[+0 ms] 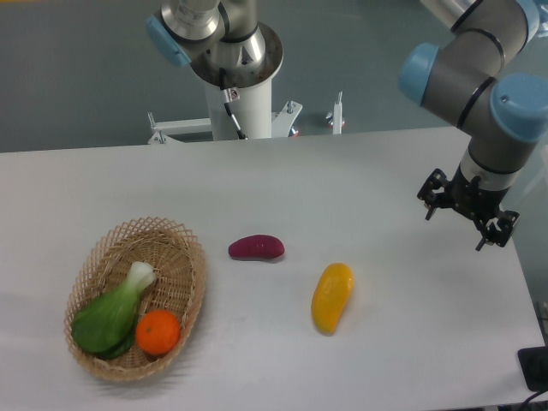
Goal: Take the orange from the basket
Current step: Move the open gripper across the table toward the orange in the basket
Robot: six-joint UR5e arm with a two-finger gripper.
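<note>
The orange (158, 332) is a small glossy round fruit lying in the near right part of the wicker basket (190, 257), at the table's left front. It rests against a green leafy vegetable (111, 312) in the same basket. My gripper (467, 218) hangs far to the right, above the table's right side, well away from the basket. Its fingers are spread apart and hold nothing.
A purple sweet-potato-like piece (256, 247) lies mid-table. An elongated yellow-orange fruit (331, 296) lies to its right front. The arm's base column (235, 94) stands behind the table's far edge. A black object (535, 368) sits off the right front corner.
</note>
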